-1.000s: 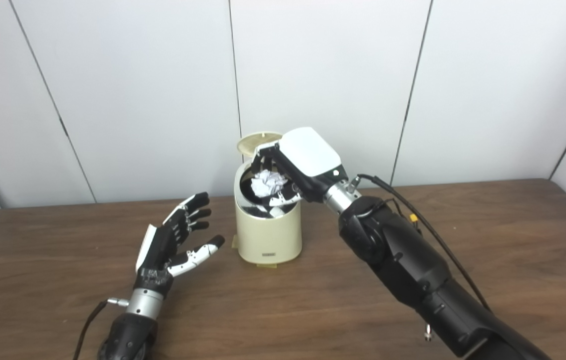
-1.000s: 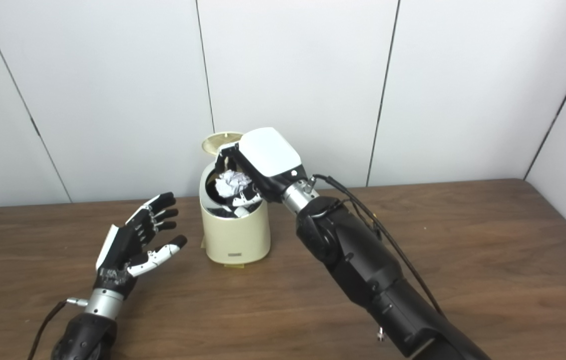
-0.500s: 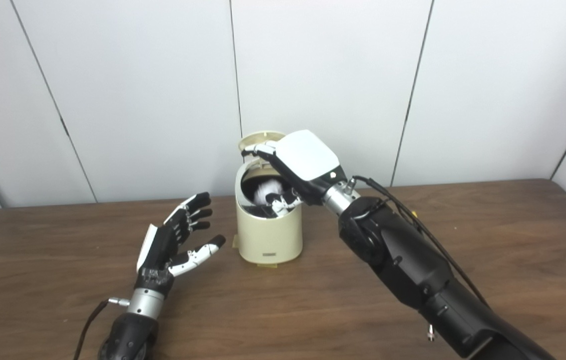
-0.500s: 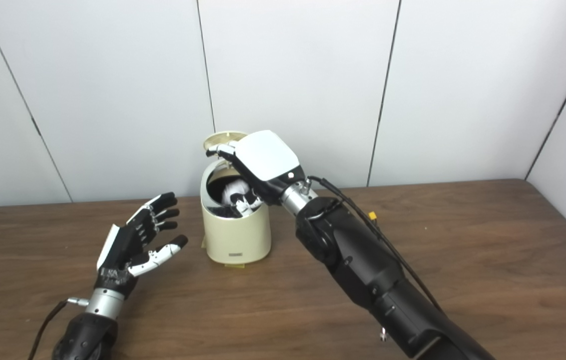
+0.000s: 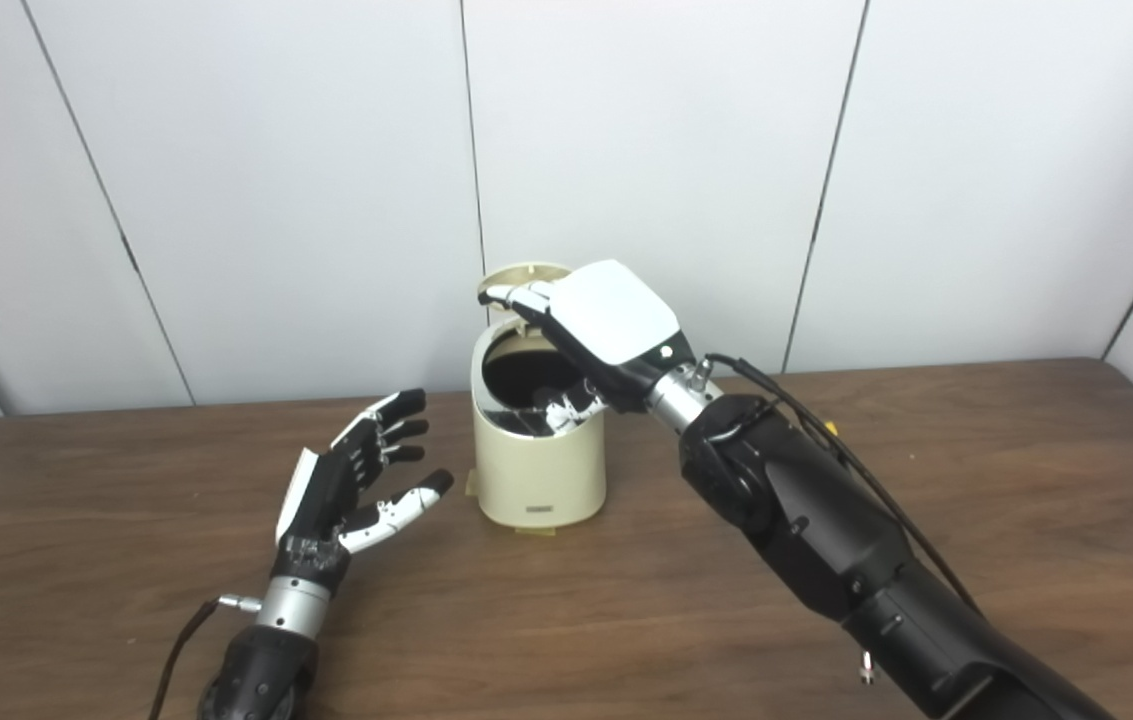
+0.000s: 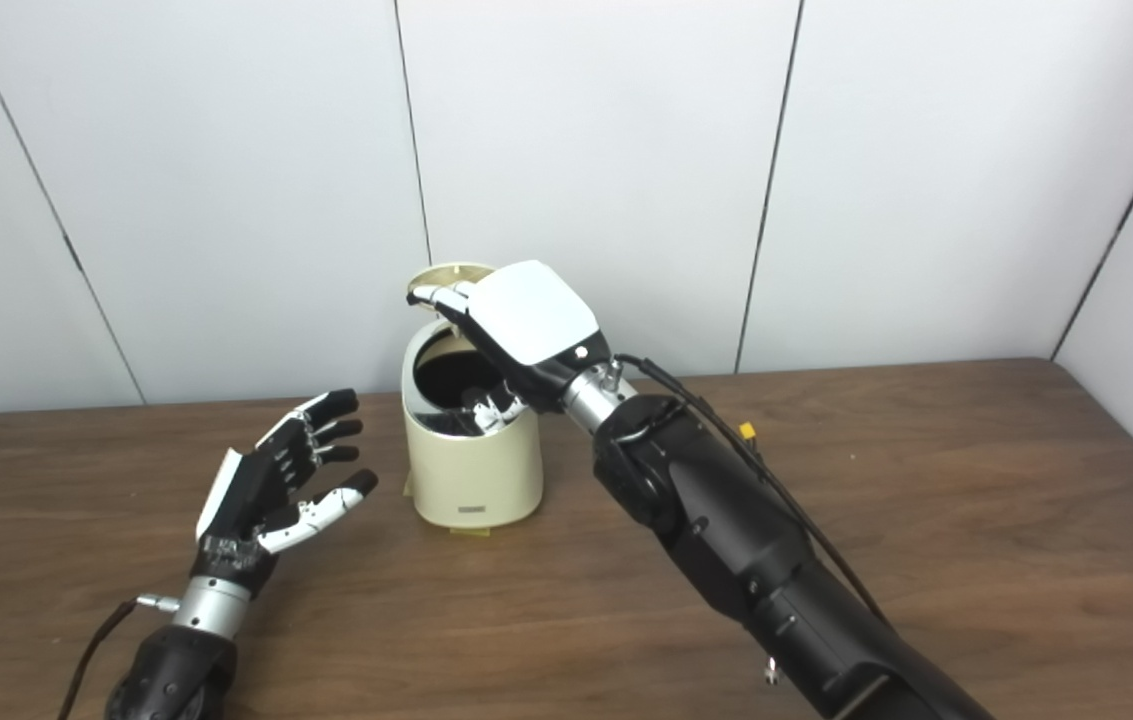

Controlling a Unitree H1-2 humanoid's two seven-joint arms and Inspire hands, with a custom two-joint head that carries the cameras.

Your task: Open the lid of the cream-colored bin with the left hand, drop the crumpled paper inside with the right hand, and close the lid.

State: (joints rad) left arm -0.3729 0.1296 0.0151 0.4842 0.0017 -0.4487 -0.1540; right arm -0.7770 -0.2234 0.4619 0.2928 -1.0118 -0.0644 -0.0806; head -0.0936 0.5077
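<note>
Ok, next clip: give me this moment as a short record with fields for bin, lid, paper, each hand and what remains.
bin: cream-colored bin, upright on the wooden table
lid: lid raised behind the opening
paper: no crumpled paper visible; bin interior looks dark
right hand: right hand over the bin mouth, fingers spread, holding nothing
left hand: left hand open, beside the bin, apart from it
remaining: close the lid

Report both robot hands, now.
Left robot hand: open, holding nothing, beside the bin.
Right robot hand: open, holding nothing, over the bin's mouth.
</note>
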